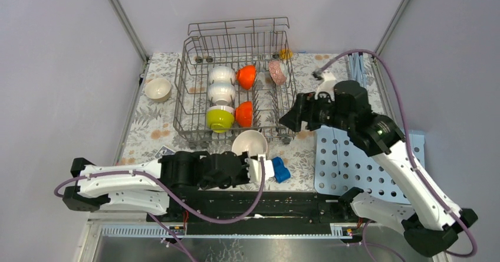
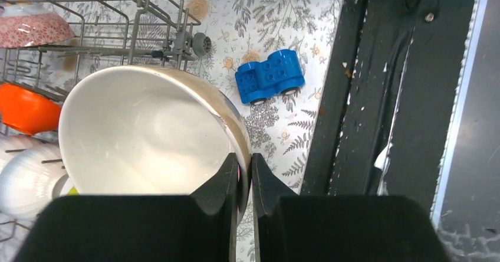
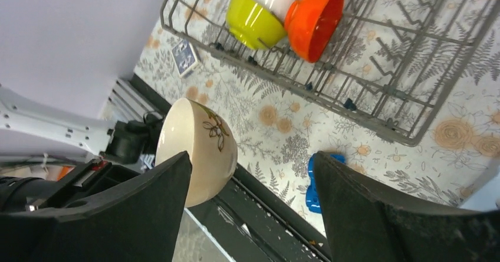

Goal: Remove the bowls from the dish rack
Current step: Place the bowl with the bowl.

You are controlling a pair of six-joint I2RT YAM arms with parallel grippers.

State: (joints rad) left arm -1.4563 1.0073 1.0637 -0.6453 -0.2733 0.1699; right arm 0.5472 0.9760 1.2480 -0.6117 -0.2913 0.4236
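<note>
The grey wire dish rack (image 1: 187, 91) stands at the back middle of the table. In it are two white bowls (image 1: 221, 75), two orange bowls (image 1: 246, 77), a yellow-green bowl (image 1: 220, 119) and a patterned pink bowl (image 1: 277, 72). My left gripper (image 1: 257, 169) is shut on the rim of a cream bowl (image 1: 250, 143) with a leaf motif, held tilted in front of the rack. In the left wrist view the fingertips (image 2: 231, 173) pinch its rim (image 2: 242, 133). My right gripper (image 1: 290, 120) is open and empty by the rack's right side. Another cream bowl (image 1: 158, 89) sits on the table left of the rack.
A blue toy car (image 1: 280, 170) lies beside the left gripper on the floral cloth. A light-blue perforated board (image 1: 359, 161) lies at the right. A small card (image 1: 164, 152) lies front left of the rack. The black base rail (image 1: 283, 206) runs along the near edge.
</note>
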